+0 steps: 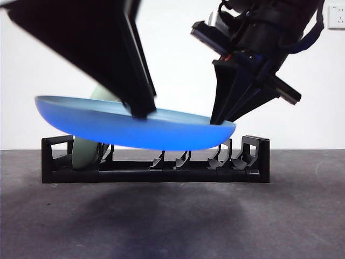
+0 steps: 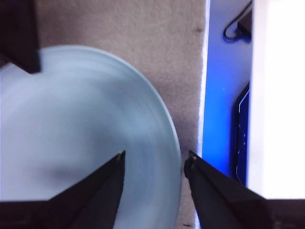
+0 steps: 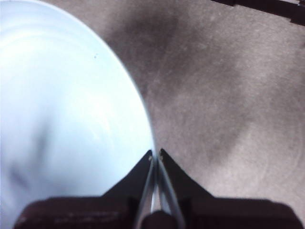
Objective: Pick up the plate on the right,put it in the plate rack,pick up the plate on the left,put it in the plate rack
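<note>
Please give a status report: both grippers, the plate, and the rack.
Right gripper shut on blue plate rim, plate held nearly flat in front of plate rack. Left gripper open astride plate's rim. Pale green plate standing in rack's end slot.

1. The right gripper [image 3: 156, 153] slants down with its jaws pinched almost together on a thin rim.
2. The left gripper [image 2: 153, 160] has its jaws spread apart.

table [image 1: 172, 226]: dark grey | on it: plate rack [image 1: 156, 167]
</note>
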Available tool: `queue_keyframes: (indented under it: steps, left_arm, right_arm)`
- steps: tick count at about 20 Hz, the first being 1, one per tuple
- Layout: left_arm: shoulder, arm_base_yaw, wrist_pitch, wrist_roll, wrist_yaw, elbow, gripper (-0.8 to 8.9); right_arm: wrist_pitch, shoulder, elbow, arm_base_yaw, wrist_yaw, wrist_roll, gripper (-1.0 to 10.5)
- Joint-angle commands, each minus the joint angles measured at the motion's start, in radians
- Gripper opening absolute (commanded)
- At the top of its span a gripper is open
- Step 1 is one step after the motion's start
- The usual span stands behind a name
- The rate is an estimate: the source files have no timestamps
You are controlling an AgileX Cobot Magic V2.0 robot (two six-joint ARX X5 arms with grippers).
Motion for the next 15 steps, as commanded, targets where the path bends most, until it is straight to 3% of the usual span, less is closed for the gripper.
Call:
queue_keyframes:
  steps: [1,5,8,9,15]
  left_arm:
    - [0.045,-0.003,0.01,-0.01,-0.001,0.001,2.16]
    - [0.076,-0.003,0.023,-0.01,0.0,0.001,2.14]
    - [0.076,-0.003,0.035,-0.01,-0.001,0.001,0.14]
    - [0.076,-0.003,0.034,-0.01,0.0,0.001,-0.12]
    - [0.076,-0.003,0.035,-0.01,0.0,0.001,-0.09]
  right_arm:
    - [-0.005,-0.012,0.003,-0.003,-0.004,-0.015,-0.1]
    - [-0.02,-0.017,0.003,-0.014,-0.005,-0.016,-0.1]
    - [-0.025,-0.017,0.003,-0.02,-0.006,-0.016,-0.1]
    - [-0.026,-0.017,0.003,-0.021,-0.006,-0.016,-0.1]
    - [-0.028,-0.018,0.003,-0.021,-0.006,-0.016,-0.1]
